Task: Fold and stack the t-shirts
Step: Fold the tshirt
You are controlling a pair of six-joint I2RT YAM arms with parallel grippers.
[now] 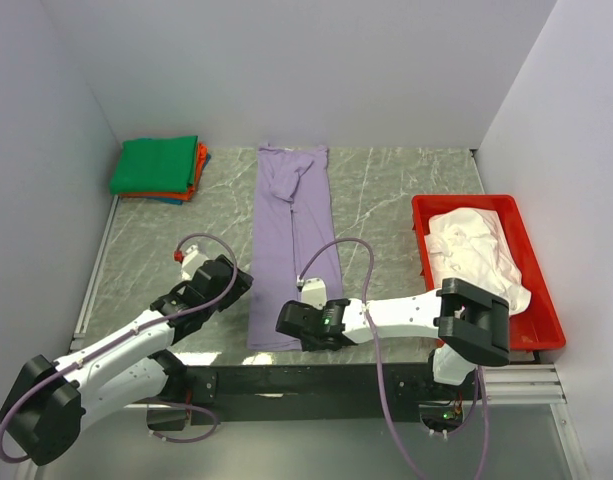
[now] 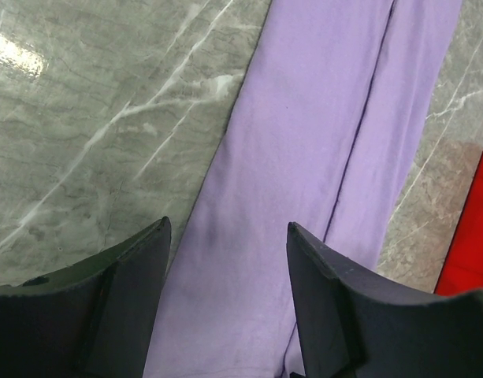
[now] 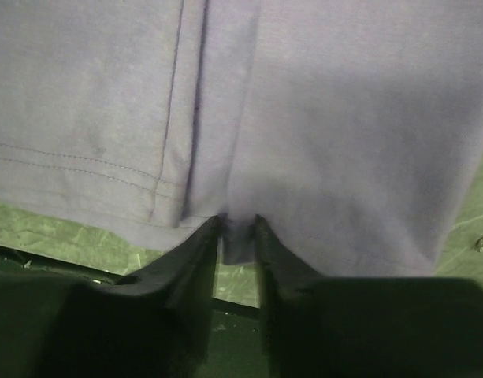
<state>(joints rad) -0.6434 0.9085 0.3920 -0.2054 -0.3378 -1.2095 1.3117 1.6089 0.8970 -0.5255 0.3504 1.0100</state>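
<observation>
My right claw (image 3: 237, 224) is pinched on the bottom hem of the one purple shirt (image 1: 291, 240) lying mid-frame, and my left claw (image 2: 229, 232) gapes over its left edge (a stack (image 1: 158, 165) of three shirts sits upper left, and one pale shirt (image 1: 476, 250) is in the tray (image 1: 466, 201) at right).

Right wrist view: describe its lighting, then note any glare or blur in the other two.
Right wrist view: dim, the shirt reads grey-blue, the right end effector near-black. Left wrist view: bright, with a glare patch on the table. Top view: glare patches on the table's front edge, sharp, soft shadows.
</observation>
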